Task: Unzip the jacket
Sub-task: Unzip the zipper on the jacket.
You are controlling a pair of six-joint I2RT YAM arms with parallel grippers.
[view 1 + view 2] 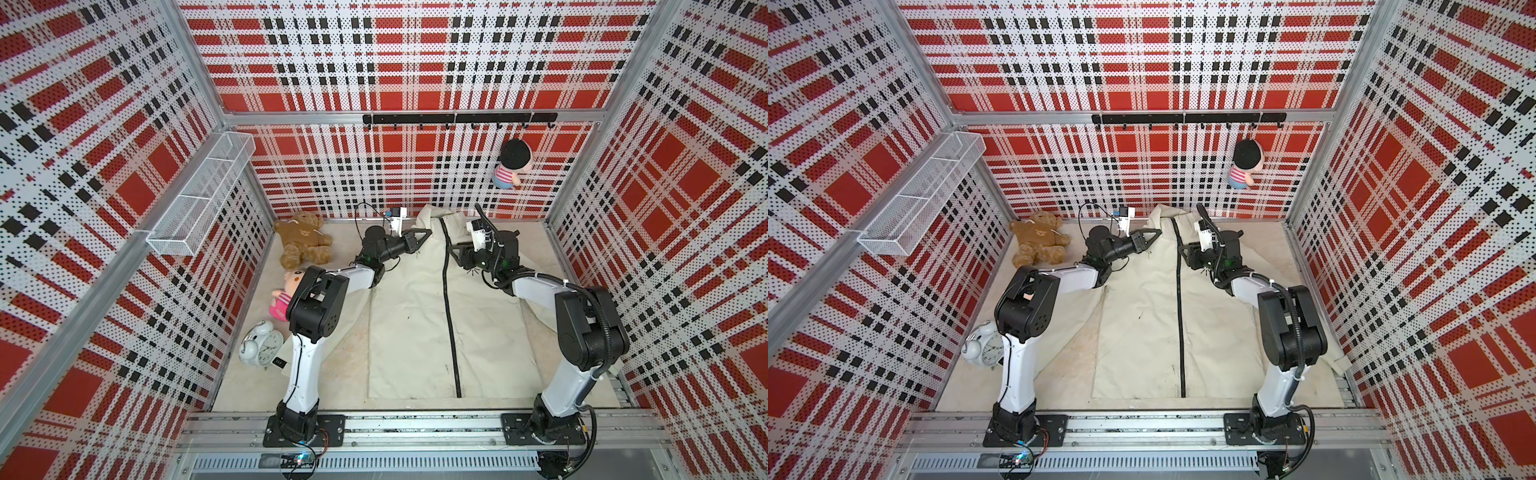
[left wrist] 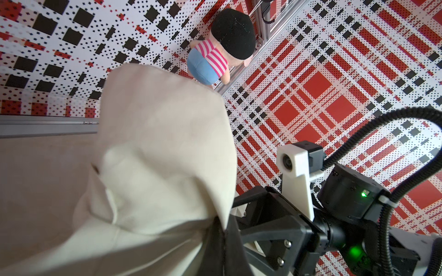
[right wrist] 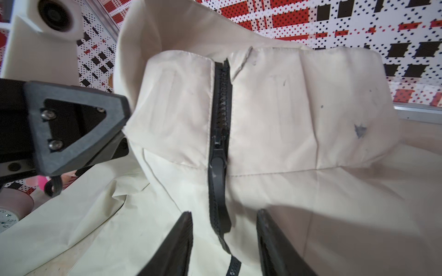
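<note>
While left tool [image 1: 427, 233] pinches its collar [image 3: 287, 107], cream jacket [image 1: 407, 311] lies zipped; right tool [image 3: 224, 211] gapes.

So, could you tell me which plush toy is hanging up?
The black-haired doll in the striped top, up on the back wall; the brown teddy and pink plush lie on the table.

the jacket [image 1: 407, 316] lies mid-floor, collar [image 1: 432, 220] toward the back wall [image 1: 374, 174]. left of it, along the left wall [image 1: 124, 208], back to front: teddy bear [image 1: 302, 243], pig plush [image 1: 286, 297], alarm clock [image 1: 262, 344]. a wire basket [image 1: 199, 199] hangs on that wall above them. a doll [image 1: 512, 166] hangs under the hook rail [image 1: 457, 118] on the back wall, right of the collar.
</note>
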